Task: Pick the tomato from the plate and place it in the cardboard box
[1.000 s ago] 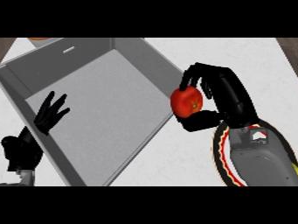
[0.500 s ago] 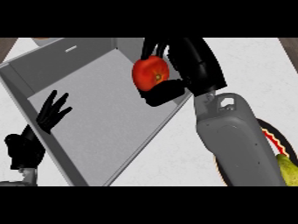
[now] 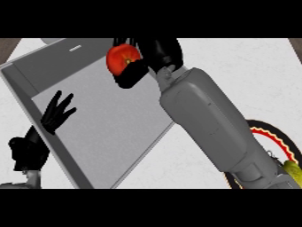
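Head view: tomato (image 3: 122, 59) up at twelve o'clock, pinched between the curled black fingers and thumb of the right hand (image 3: 150, 57), held above the far part of the grey cardboard box (image 3: 101, 133). Round, so no long axis to tell; dark stem end facing roughly three o'clock, toward the palm. Right grey forearm (image 3: 209, 122) running diagonally from five o'clock up to the hand, covering much of the plate (image 3: 277, 137) at four o'clock. A yellow-green item (image 3: 298, 174) on that plate at its lower edge. Left hand (image 3: 56, 113) at nine o'clock, fingers straight and spread, over the box's near-left side. White counter (image 3: 257, 75) all around
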`<action>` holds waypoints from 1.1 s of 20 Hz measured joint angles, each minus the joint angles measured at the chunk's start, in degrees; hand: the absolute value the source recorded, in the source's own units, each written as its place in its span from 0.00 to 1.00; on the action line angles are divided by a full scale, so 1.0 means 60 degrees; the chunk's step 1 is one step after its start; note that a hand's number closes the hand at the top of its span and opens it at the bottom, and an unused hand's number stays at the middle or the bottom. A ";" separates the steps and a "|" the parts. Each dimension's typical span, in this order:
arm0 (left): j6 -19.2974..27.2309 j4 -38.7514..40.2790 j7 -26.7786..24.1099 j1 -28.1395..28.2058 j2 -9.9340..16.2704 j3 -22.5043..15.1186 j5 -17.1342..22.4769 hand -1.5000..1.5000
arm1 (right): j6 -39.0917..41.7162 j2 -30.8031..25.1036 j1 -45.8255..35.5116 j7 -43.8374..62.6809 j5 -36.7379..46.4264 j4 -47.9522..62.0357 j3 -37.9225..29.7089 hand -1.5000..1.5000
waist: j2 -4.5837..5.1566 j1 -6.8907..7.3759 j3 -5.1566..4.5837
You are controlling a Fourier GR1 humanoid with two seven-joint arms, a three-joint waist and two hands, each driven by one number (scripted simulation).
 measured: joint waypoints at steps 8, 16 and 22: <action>-0.0017 0.0219 -0.0051 -0.0307 -0.0114 -0.0063 -0.0065 0.50 | -0.1137 0.0021 -0.1085 -0.0177 -0.1348 0.2795 0.1086 0.00 | 0.0073 0.0279 -0.0005; -0.0082 0.0417 -0.0080 -0.0632 -0.0173 -0.0144 -0.0093 0.50 | -0.2221 0.0025 -0.1548 -0.0935 -0.3061 0.4291 0.1677 0.00 | 0.0151 0.0518 -0.0005; -0.0145 0.0323 0.0063 -0.0671 -0.0113 -0.0171 -0.0042 0.50 | -0.3959 0.0026 -0.1518 -0.1904 -0.4242 0.4440 0.1053 0.00 | 0.0158 0.0515 0.0004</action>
